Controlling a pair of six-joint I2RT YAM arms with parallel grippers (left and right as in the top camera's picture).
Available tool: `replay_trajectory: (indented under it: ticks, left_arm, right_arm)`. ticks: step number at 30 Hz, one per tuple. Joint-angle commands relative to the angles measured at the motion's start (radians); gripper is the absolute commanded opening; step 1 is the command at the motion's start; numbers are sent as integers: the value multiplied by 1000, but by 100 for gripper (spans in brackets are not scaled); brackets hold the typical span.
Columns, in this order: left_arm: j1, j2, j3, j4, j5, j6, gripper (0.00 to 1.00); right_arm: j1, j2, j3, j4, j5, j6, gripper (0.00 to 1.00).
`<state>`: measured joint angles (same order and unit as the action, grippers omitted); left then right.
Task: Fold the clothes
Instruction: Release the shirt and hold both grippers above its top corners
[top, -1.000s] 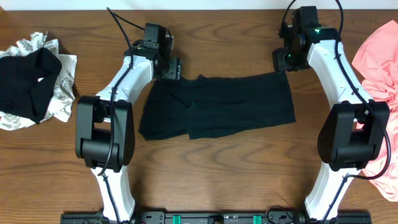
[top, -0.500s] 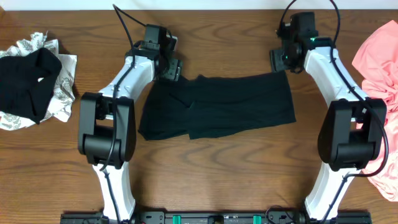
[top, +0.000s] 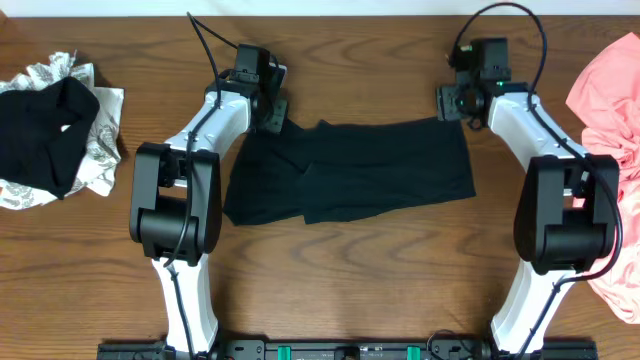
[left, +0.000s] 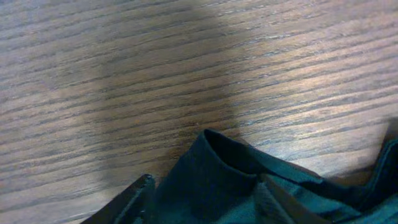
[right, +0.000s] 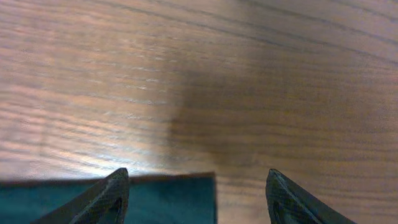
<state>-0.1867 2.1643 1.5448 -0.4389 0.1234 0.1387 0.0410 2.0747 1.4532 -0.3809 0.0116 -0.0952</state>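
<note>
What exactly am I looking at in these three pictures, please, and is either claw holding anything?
You are seeing two white-and-black robot arms at a wooden table, each ending in a two-finger claw. The wide picture comes from a camera fixed above. The two close-ups come from cameras on the wrists, looking past each claw's fingers. A black shirt lies between the arms. At the table's left is a black garment on a white-grey patterned piece; at its right is a crumpled pink tee. The left gripper has its fingers either side of a rolled shirt corner; whether it pinches yet I cannot tell. The right gripper is open over the shirt's other far corner, holding nothing.
</note>
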Motion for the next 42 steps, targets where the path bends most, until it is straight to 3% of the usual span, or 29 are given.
replay_trajectory:
  ticks: [1,6,11,15,18,22,28,39,42]
  left_arm:
    - [5,7,1,9,-11,11,50]
    - [5,7,-2,26,-11,11,34]
    - [5,21,-3,28,-11,11,36]
    - [5,56,-3,31,-11,11,52]
    - [5,85,-3,31,-12,10,57]
    - [5,92,-3,32,-11,6,55]
    - [5,92,-3,35,-11,6,41]
    - [5,92,-3,34,-11,6,41]
    - [5,92,-3,34,-11,6,40]
  right_arm:
    - [-14,7,-39,41,16,-14,68]
    - [-28,7,-54,59,18,-14,65]
    - [-36,7,-54,60,18,-14,66]
    - [-36,7,-54,61,18,-14,66]
    - [-36,7,-54,72,18,-14,66]
    - [-36,7,-54,79,18,-14,65]
    - [-36,55,-54,86,9,-14,61]
    - [-36,138,-54,97,-72,-34,68]
    - [-36,138,-54,92,-72,-34,56]
